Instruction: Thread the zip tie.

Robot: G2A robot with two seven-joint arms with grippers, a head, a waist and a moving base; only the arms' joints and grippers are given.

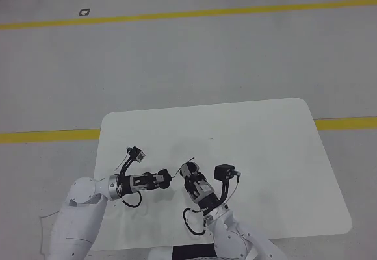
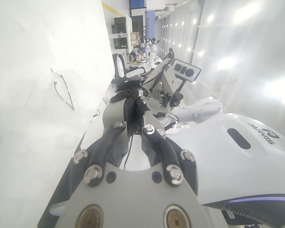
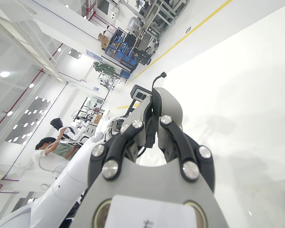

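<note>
My right gripper [image 3: 156, 94] is shut on a black zip tie [image 3: 154, 110]. Its strap runs between the fingers, and its square head [image 3: 163, 74] curls out past the fingertips. My left gripper [image 2: 133, 98] is shut on a thin black strand [image 2: 129, 143] that trails back toward the wrist. I cannot tell whether that strand belongs to the same tie. In the top view the left gripper [image 1: 167, 176] and the right gripper [image 1: 187, 169] face each other closely over the white table [image 1: 260, 143]. A tie end [image 1: 192, 160] sticks up from the right one.
A thin black loop [image 2: 64, 93] lies on the table under something clear, seen in the left wrist view. The table's near edge runs well away from both grippers. Yellow floor lines [image 1: 39, 136] cross behind the table.
</note>
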